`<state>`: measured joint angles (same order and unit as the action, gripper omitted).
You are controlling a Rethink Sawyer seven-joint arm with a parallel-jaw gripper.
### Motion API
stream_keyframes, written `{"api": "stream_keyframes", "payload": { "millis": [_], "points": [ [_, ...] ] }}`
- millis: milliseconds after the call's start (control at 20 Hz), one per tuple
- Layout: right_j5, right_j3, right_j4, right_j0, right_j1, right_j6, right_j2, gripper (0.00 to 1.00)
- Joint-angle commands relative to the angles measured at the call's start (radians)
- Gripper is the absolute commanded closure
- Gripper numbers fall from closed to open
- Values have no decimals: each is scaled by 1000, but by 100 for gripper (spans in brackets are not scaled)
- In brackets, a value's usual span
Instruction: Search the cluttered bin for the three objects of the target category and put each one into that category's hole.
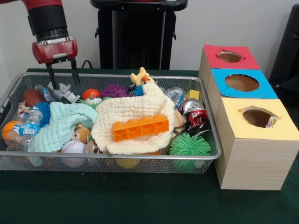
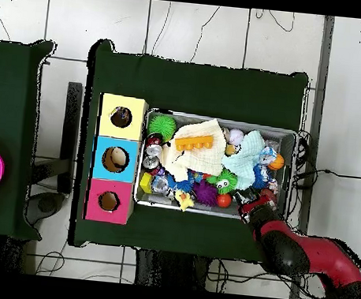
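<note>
The wire mesh bin (image 1: 212, 156) is full of clutter; it also shows in the overhead view (image 2: 218, 118). My gripper (image 1: 62, 77) hangs open and empty just above the bin's far left corner, over a grey toy (image 1: 63, 93). In the overhead view the gripper (image 2: 250, 204) is at the bin's lower right. The yellow-topped hole (image 1: 257, 116) is in the nearest wooden box, and a scrap of busy print (image 1: 271, 122) shows inside its right edge. A small printed piece (image 1: 22, 111) may lie at the bin's left wall, mostly hidden.
A cream waffle cloth (image 1: 131, 114) with an orange brick (image 1: 140, 127) on it covers the bin's middle. A mint-green cloth (image 1: 60, 123) lies to its left. A green spiky ball (image 1: 189, 145), a crushed can (image 1: 194, 112) and a baseball (image 1: 73, 148) are around them. The blue-topped hole (image 1: 241, 82) and the red-topped hole (image 1: 230, 57) lie behind.
</note>
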<state>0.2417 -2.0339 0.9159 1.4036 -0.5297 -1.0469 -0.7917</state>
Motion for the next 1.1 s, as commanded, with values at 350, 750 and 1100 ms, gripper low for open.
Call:
{"api": "stream_keyframes", "payload": {
  "millis": [350, 750, 1100],
  "points": [
    [68, 211, 13, -381, -3, -287, 427, 0],
    [-6, 288, 2, -361, 106, -199, 442, 0],
    [9, 329, -3, -348, 126, -141, 429, 0]
  ]
}}
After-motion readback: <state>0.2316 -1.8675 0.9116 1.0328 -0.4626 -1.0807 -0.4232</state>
